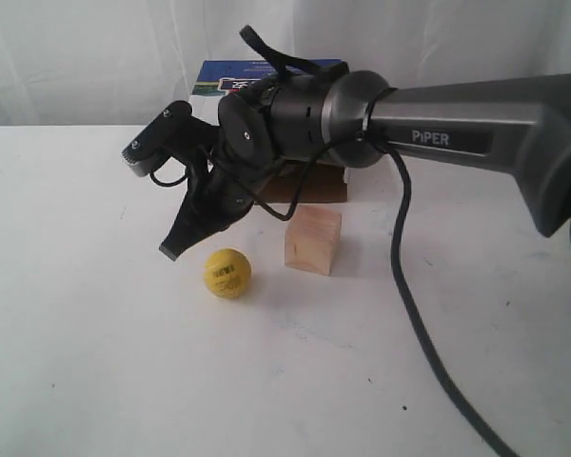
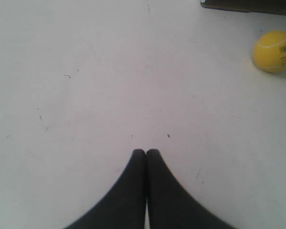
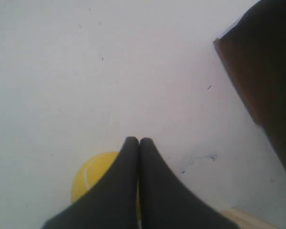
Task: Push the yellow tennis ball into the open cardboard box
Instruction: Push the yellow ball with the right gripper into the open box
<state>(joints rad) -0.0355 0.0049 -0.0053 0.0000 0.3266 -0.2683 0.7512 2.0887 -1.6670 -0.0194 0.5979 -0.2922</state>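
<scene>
The yellow tennis ball (image 1: 226, 273) lies on the white table in front of the open cardboard box (image 1: 266, 78), whose blue printed top shows behind the arm. My right gripper (image 1: 171, 252) reaches across from the right. It is shut and empty, tips just left of and slightly above the ball. In the right wrist view the ball (image 3: 88, 179) sits partly hidden behind the closed fingers (image 3: 138, 140), with the box (image 3: 262, 71) off to one side. My left gripper (image 2: 146, 151) is shut over bare table, well apart from the ball (image 2: 274, 51). A dark edge of the box (image 2: 248, 5) shows beyond.
A pale wooden cube (image 1: 313, 239) stands right of the ball, just in front of the box; its corner (image 3: 250, 219) shows in the right wrist view. A black cable (image 1: 400, 286) hangs from the right arm down to the table. White curtain behind.
</scene>
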